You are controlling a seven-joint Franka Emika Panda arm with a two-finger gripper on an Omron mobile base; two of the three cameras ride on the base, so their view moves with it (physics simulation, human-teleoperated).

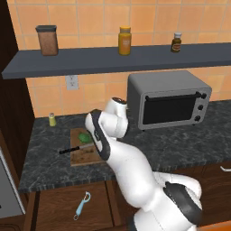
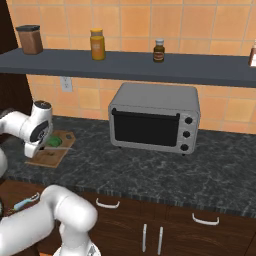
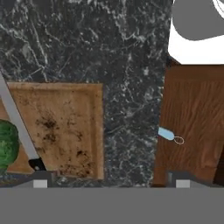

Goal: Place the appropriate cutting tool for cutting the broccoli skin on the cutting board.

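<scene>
honestly, the knife [image 1: 74, 148] already lies across the cutting board [image 1: 85, 155] right beside the broccoli [image 1: 84, 137]. gripper [image 3: 111, 181] fingers are spread wide, holding nothing, so i'd lift straight up without nudging the blade.

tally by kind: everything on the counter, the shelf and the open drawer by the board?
Cutting boards: 1, cutting board
Knives: 1, knife lying on the board
Broccoli: 1, broccoli on the board
Peelers: 1, light-blue peeler in the open drawer
Toaster ovens: 1, toaster oven
Shelf jars and bottles: 4, brown canister, orange jar, dark bottle, bottle at the far right
Counter shakers: 1, small yellow shaker
Total: 10
</scene>
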